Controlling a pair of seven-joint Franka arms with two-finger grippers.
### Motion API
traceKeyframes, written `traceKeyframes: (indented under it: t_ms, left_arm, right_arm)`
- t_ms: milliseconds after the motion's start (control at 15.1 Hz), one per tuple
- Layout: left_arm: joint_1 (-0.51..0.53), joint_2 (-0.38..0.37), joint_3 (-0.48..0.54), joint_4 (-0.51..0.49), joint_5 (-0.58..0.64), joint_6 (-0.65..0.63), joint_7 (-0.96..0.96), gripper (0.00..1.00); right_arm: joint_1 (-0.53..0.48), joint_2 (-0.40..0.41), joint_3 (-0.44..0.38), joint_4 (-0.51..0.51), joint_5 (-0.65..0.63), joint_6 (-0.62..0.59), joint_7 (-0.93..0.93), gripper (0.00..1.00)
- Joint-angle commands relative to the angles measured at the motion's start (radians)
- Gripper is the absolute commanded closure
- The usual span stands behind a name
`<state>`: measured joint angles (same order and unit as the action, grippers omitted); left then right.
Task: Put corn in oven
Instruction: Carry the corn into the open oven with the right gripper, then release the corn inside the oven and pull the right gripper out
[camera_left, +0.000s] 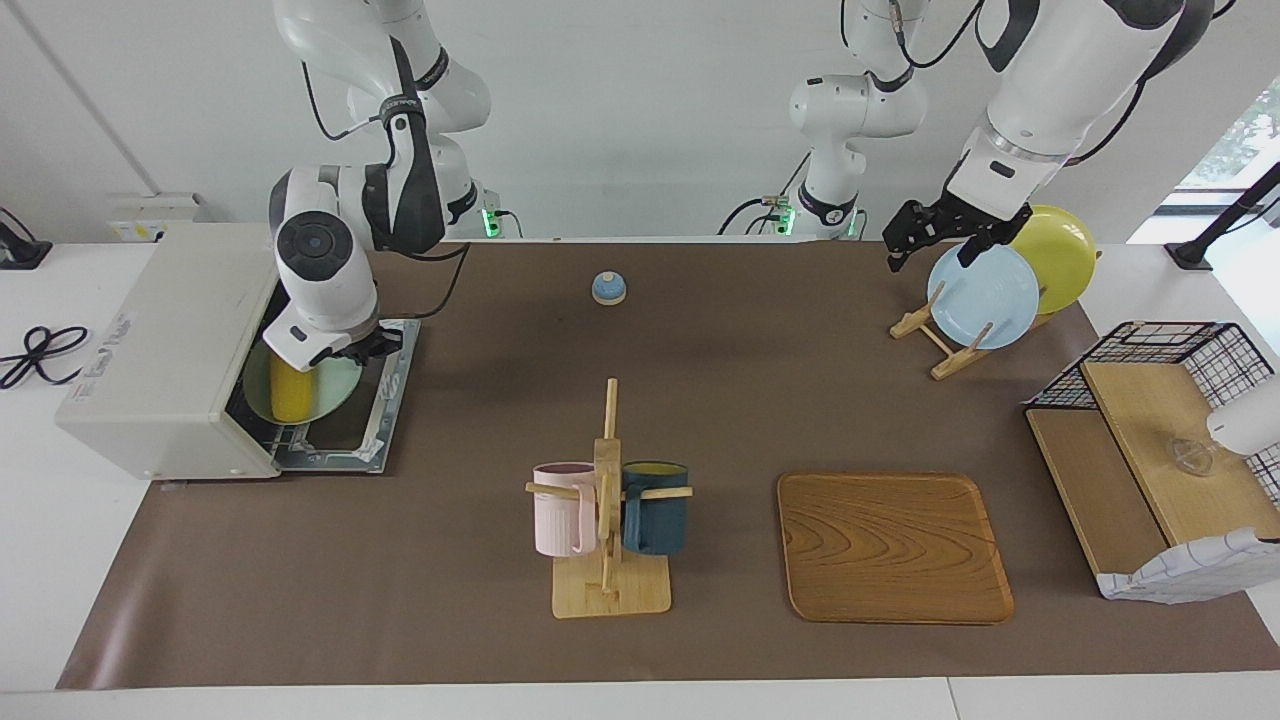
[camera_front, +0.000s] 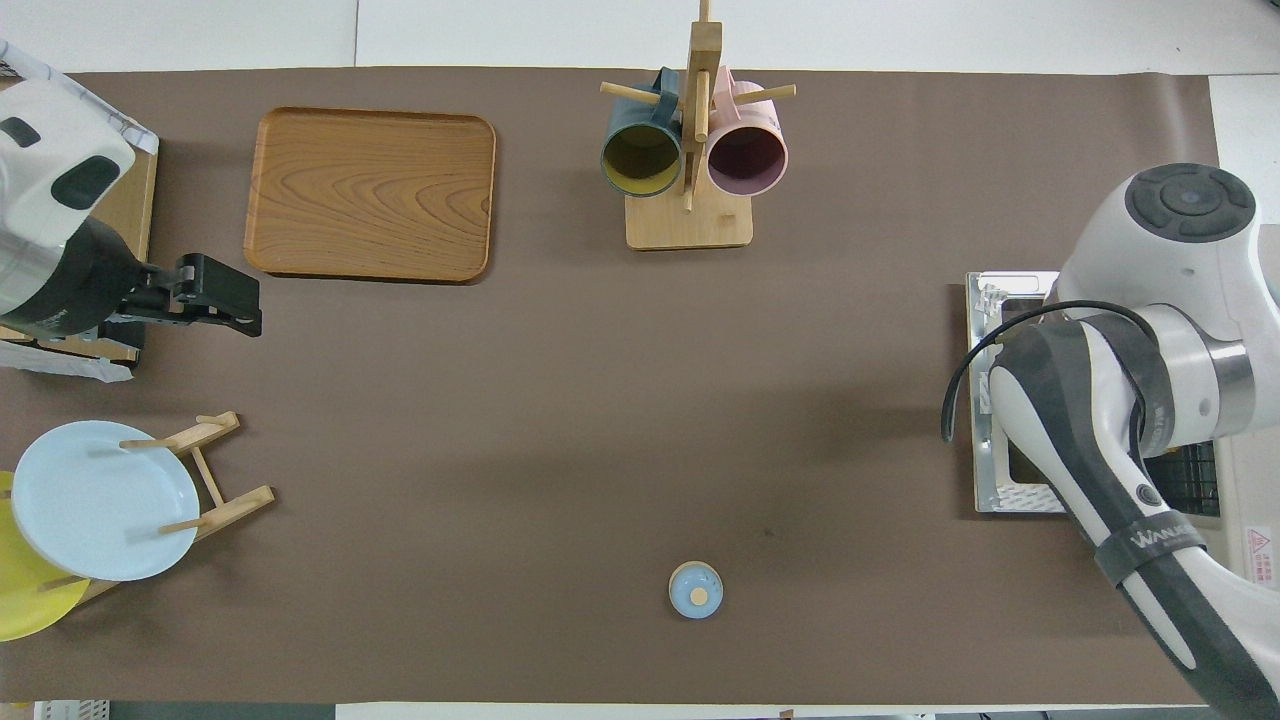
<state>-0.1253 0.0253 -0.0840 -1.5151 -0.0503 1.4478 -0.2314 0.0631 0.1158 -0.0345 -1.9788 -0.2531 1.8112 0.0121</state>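
Corn (camera_left: 291, 392): I see it lying on a green plate (camera_left: 335, 386), partly inside the oven (camera_left: 170, 345) mouth.
Right gripper (camera_left: 368, 344): clamped on the plate's rim, over the oven's dropped door.
Left gripper (camera_left: 925, 233): fingers spread wide, waiting above the plate rack (camera_left: 940, 340).

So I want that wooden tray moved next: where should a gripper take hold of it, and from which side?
Probably by the raised rim of the tray, at the middle of a long edge, coming down from above. It lies flat on the table with nothing on it, so only the thin rim offers the fingers a hold.
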Motion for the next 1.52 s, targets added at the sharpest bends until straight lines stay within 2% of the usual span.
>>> traceKeyframes:
  t_ms: [0,132,397,728,926,1190,1323,1455]
  left_arm:
    - [0.006,-0.005,-0.003,-0.010,0.017,0.013,0.018,0.00]
    - [0.004,0.008,-0.003,-0.010,0.017,0.014,0.018,0.00]
    - [0.003,0.010,-0.005,-0.005,0.021,0.003,0.018,0.00]
    - [0.003,-0.002,-0.010,-0.010,0.040,0.016,0.011,0.00]
    - [0.001,-0.005,-0.011,-0.013,0.038,0.017,0.006,0.00]
    - [0.013,-0.007,-0.010,-0.020,0.038,0.019,0.004,0.00]
    - [0.016,-0.007,-0.008,-0.019,0.038,0.019,0.004,0.00]
    - [0.016,-0.007,-0.006,-0.020,0.038,0.017,0.004,0.00]
  right_arm:
    - [-0.081,-0.025,0.016,-0.031,-0.022,0.022,-0.095,1.00]
    - [-0.109,-0.025,0.016,-0.046,-0.022,0.045,-0.118,1.00]
    - [-0.112,-0.061,0.016,-0.158,-0.020,0.143,-0.107,1.00]
    - [-0.126,-0.064,0.018,-0.166,-0.018,0.146,-0.118,1.00]
    - [-0.124,-0.062,0.018,-0.161,-0.017,0.149,-0.110,0.78]
    - [-0.117,-0.061,0.018,-0.158,-0.011,0.148,-0.110,0.72]
    - [-0.117,-0.059,0.018,-0.153,-0.008,0.148,-0.109,0.64]
    - [-0.101,-0.050,0.024,-0.118,-0.005,0.131,-0.107,0.62]
